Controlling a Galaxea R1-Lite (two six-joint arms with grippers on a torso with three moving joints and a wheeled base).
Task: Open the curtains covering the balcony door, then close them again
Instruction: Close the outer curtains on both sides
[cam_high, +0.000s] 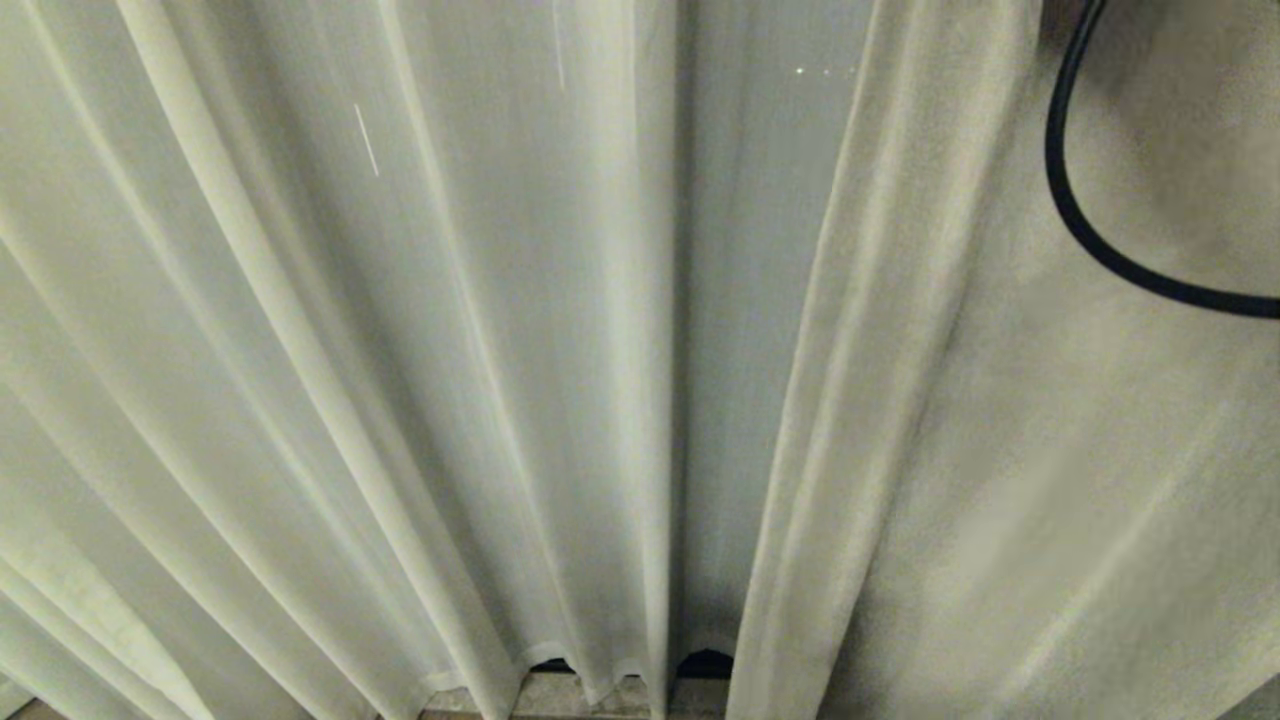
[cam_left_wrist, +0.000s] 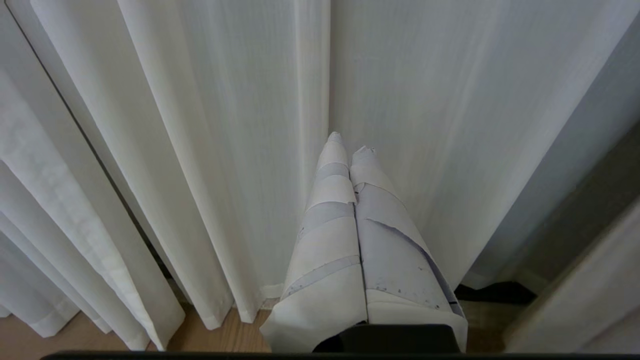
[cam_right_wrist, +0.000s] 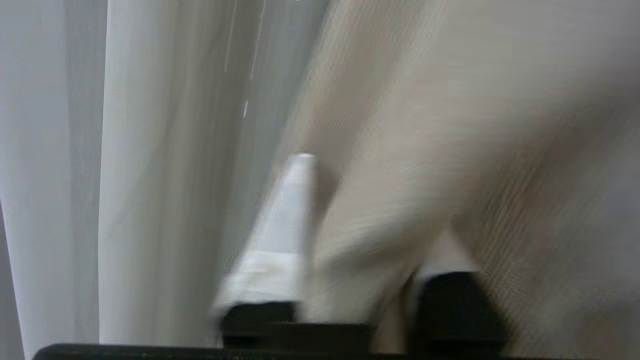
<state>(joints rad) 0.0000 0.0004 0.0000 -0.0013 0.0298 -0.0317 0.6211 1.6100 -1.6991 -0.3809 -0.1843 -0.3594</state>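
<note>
step: closing curtains | curtains (cam_high: 1000, 450) right, sheer (cam_high: 300, 350) left, narrow gap between | right gripper (cam_right_wrist: 360, 240) jaws parted, beige fold between them, hold unclear | left gripper (cam_left_wrist: 350, 145) pressed closed, empty, parked | tip: let go cleanly, don't snag the fold

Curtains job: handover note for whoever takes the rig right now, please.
Left gripper: shut, empty, parked low in front of the thin white sheer curtain.
Right gripper: jaws apart, a fold of the cream-beige woven curtain panel between them; whether it grips is unclear.
Fabric covers the whole head view; only a narrow gap at the hem. No door glass is visible.
Which phase this is cannot be told; check before continuing.
</note>
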